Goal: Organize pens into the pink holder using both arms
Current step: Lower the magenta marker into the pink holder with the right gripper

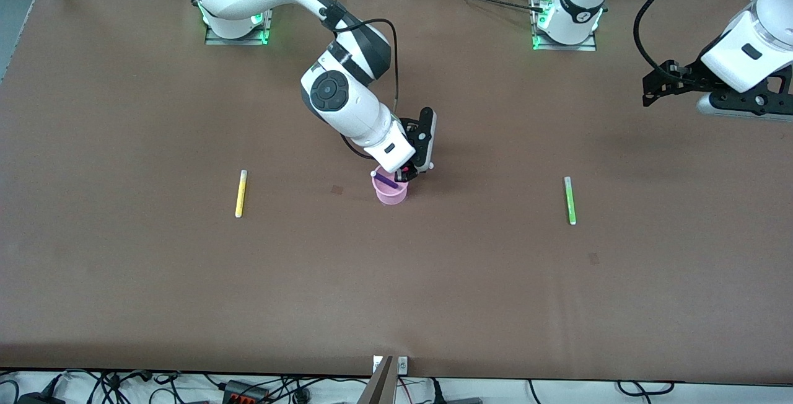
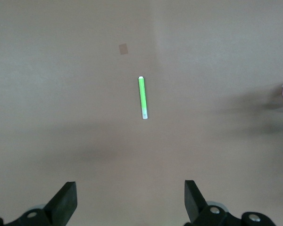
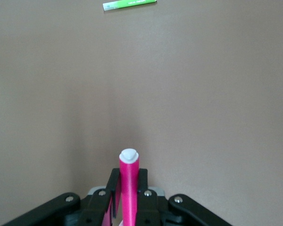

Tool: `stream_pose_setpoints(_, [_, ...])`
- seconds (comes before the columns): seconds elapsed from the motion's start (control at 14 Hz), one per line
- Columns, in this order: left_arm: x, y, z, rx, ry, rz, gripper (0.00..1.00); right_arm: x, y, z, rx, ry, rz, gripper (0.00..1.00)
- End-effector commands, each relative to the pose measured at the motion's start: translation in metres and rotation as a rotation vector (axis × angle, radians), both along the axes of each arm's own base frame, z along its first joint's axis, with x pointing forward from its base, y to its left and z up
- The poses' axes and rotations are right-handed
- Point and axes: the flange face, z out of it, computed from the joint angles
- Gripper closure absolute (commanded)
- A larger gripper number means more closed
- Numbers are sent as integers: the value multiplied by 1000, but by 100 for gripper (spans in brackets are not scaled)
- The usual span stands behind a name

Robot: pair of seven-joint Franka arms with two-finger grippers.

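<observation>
The right gripper (image 1: pixel 406 173), clenched on the magenta pen (image 3: pixel 129 188), hangs over the cup (image 1: pixel 390 192) holding a purple pen (image 1: pixel 387 180). Off-centre release could tip it. The left gripper (image 2: pixel 129 202) waits released; green pen (image 1: pixel 569 200) at the cup's 3 o'clock, yellow pen (image 1: pixel 240 193) at 9.

Right gripper (image 3: pixel 129 195) jaws clamp magenta pen (image 3: pixel 129 188).

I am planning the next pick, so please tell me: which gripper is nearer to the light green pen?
Left. The left gripper, open, hangs above the table near the light green pen. The right gripper is over the pink holder, shut on the magenta pen.
</observation>
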Motion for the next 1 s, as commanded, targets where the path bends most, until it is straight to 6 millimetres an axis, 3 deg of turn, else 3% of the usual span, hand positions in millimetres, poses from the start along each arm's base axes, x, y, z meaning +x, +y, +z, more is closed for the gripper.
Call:
stream_pose_setpoints(0.0, [4,5,5,10,-3,-17,0,-3,0,-6,8,9,-9,100])
stream_pose_setpoints(0.93, [4,5,2,10,7,-17,0,-3,-12,-26,-19,30,-2,100])
